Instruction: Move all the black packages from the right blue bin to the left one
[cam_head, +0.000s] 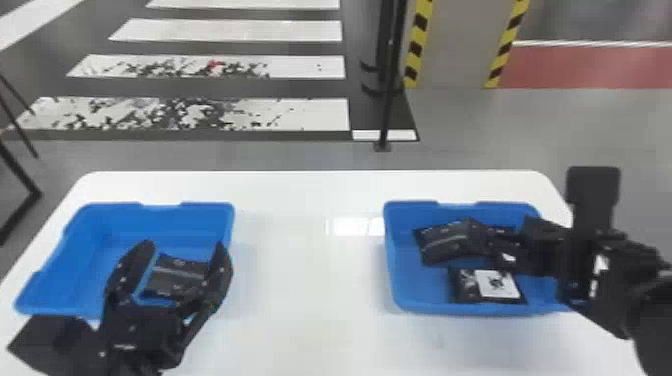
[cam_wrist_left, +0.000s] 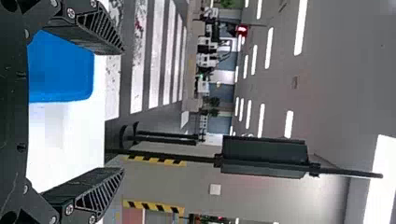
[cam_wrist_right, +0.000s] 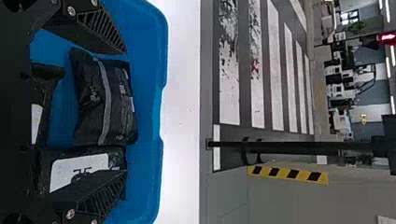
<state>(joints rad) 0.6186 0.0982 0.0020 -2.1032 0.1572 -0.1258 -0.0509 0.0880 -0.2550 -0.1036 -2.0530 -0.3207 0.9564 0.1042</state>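
Left bin (cam_head: 70, 250): one black package (cam_head: 172, 280) inside, likely already moved. Left tool (cam_head: 184, 247) empty, wide, above it, probably idle. White counter (cam_head: 305, 290) holds both bins, presumably for easy transfer. Right bin (cam_head: 392, 280): striped package (cam_wrist_right: 112, 102), labelled package (cam_wrist_right: 79, 168), partly hidden third package (cam_wrist_right: 36, 122). Right tool (cam_wrist_right: 125, 112) wide above them, likely to straddle one.

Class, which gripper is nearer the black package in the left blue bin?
Left. The left gripper is at the left blue bin, open jaws framing the black package in the head view; the right gripper is at the right blue bin.
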